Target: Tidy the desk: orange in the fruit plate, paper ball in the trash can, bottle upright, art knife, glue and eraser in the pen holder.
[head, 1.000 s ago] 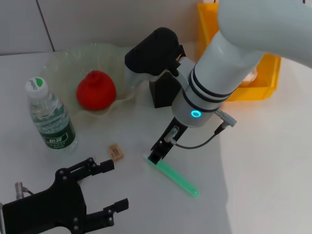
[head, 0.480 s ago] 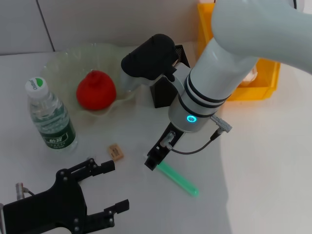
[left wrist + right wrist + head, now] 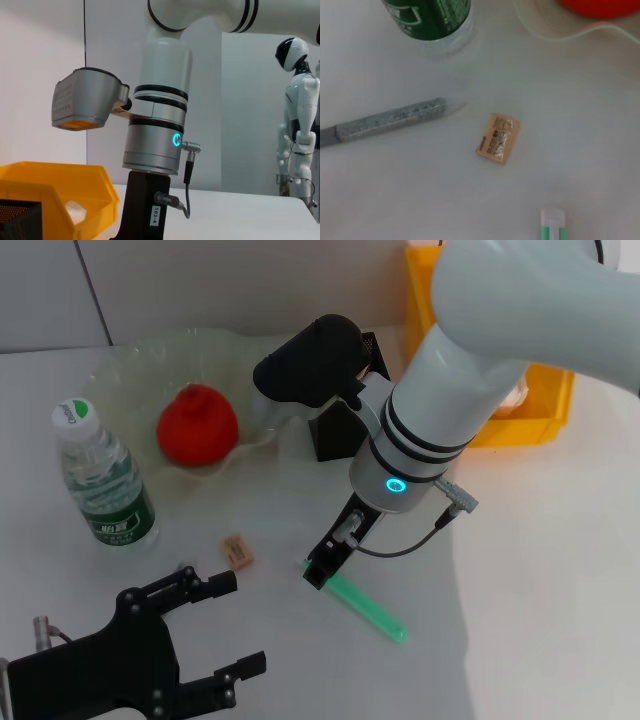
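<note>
My right gripper (image 3: 320, 571) hangs low over the near end of the green art knife (image 3: 366, 606), which lies flat on the table; its white tip shows in the right wrist view (image 3: 552, 220). The tan eraser (image 3: 238, 551) lies to the left of it, also seen in the right wrist view (image 3: 498, 138). A grey glitter glue stick (image 3: 390, 120) lies near the bottle's base. The bottle (image 3: 104, 480) stands upright. The orange (image 3: 197, 425) sits in the clear fruit plate (image 3: 130, 370). The black pen holder (image 3: 335, 432) stands behind my right arm. My left gripper (image 3: 230, 626) is open at the front left.
A yellow bin (image 3: 520, 400) stands at the back right with something white inside; it also shows in the left wrist view (image 3: 60, 186). The right arm's wrist and cable (image 3: 445, 502) hang over the table's middle.
My right gripper has dropped a little toward the near end of the green art knife. The knife, eraser and left arm have not moved.
</note>
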